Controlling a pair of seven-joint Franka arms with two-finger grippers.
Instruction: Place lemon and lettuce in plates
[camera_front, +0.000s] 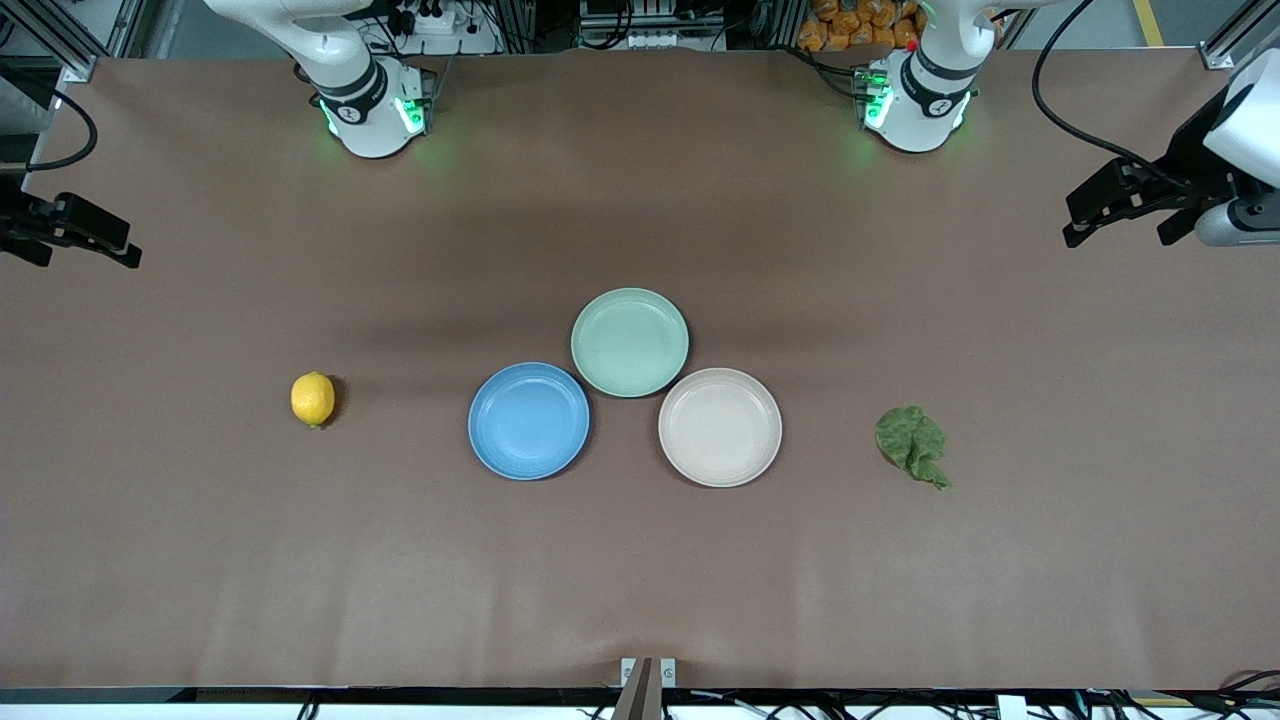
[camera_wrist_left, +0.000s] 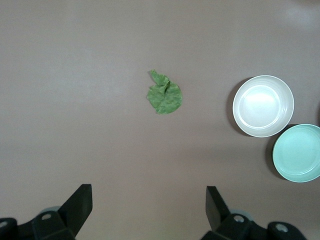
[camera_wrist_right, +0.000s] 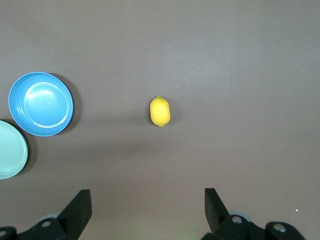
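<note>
The yellow lemon (camera_front: 313, 399) lies on the brown table toward the right arm's end; it also shows in the right wrist view (camera_wrist_right: 160, 111). The dark green lettuce (camera_front: 913, 443) lies toward the left arm's end and shows in the left wrist view (camera_wrist_left: 164, 94). The blue plate (camera_front: 529, 421) and the beige plate (camera_front: 720, 427) sit empty mid-table, between lemon and lettuce. My left gripper (camera_front: 1115, 212) hangs open and empty high at the left arm's end of the table (camera_wrist_left: 149, 202). My right gripper (camera_front: 75, 230) hangs open and empty at the right arm's end (camera_wrist_right: 148, 202).
A pale mint-green plate (camera_front: 630, 342) sits empty, farther from the front camera than the blue and beige plates and touching both. The brown table surface (camera_front: 640, 580) spreads wide around the objects. Both arm bases stand along the table's back edge.
</note>
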